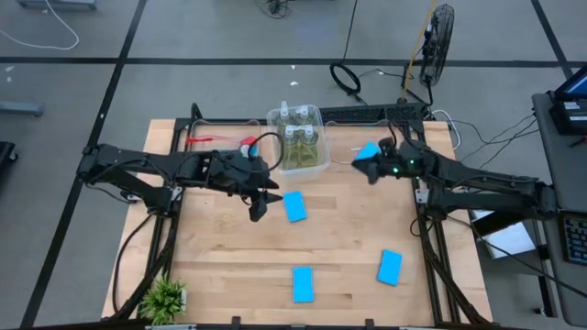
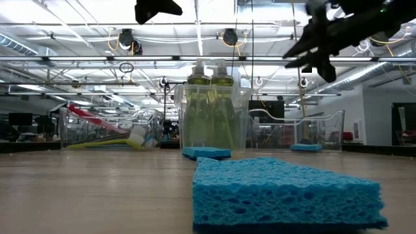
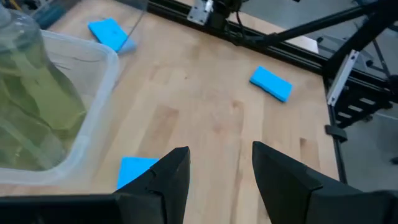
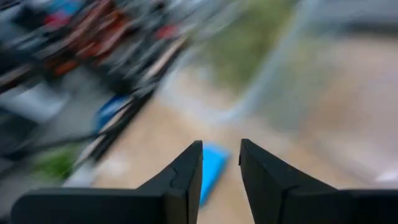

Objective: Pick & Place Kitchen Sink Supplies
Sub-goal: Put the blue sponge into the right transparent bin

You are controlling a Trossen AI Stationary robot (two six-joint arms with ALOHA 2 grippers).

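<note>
A clear bin (image 1: 298,137) at the table's far middle holds small bottles of yellow-green liquid (image 2: 211,110). Brushes (image 2: 104,136) lie in a second clear bin (image 1: 215,139) to its left. One blue sponge (image 1: 369,150) lies in a third clear bin (image 2: 305,133) at the far right. Three blue sponges lie flat on the table (image 1: 294,206) (image 1: 304,284) (image 1: 390,268). My left gripper (image 1: 260,206) hangs open above the table, just left of the middle sponge (image 3: 137,169). My right gripper (image 1: 367,168) is raised beside the far-right sponge, with a narrow gap (image 4: 221,165) and nothing between its fingers.
A small green plant (image 1: 165,298) stands at the table's near left corner. Bare wood lies between the middle sponge and the two near ones. The black frame rails (image 1: 426,229) run along the table's right side.
</note>
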